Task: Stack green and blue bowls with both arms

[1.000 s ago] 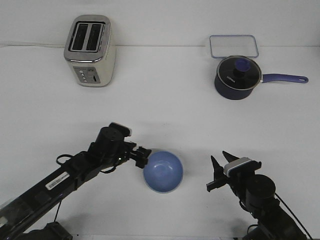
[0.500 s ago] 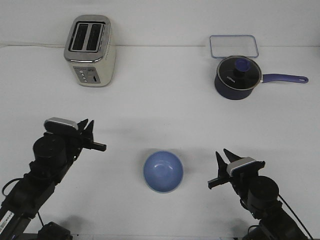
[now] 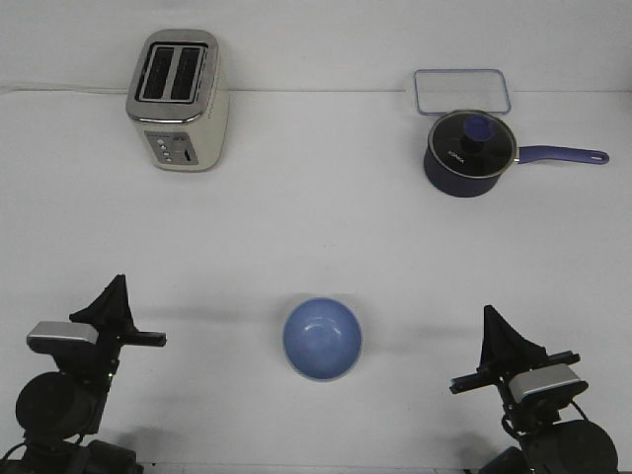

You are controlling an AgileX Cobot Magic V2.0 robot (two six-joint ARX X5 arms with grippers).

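The light blue bowl (image 3: 322,339) stands upright on the white table, in the front middle. No green bowl shows on its own; it is hidden or out of view. My left gripper (image 3: 133,318) is at the front left, well apart from the bowl, with its fingers closed and empty. My right gripper (image 3: 486,361) is at the front right, also apart from the bowl, with its fingers closed and empty.
A cream toaster (image 3: 179,100) stands at the back left. A dark blue lidded saucepan (image 3: 470,152) with a long handle stands at the back right, with a clear flat container (image 3: 461,91) behind it.
My left gripper has pulled back empty from the blue bowl's left rim to the front left and closed. My right gripper has drawn back toward the front right. The bowl has stayed put.
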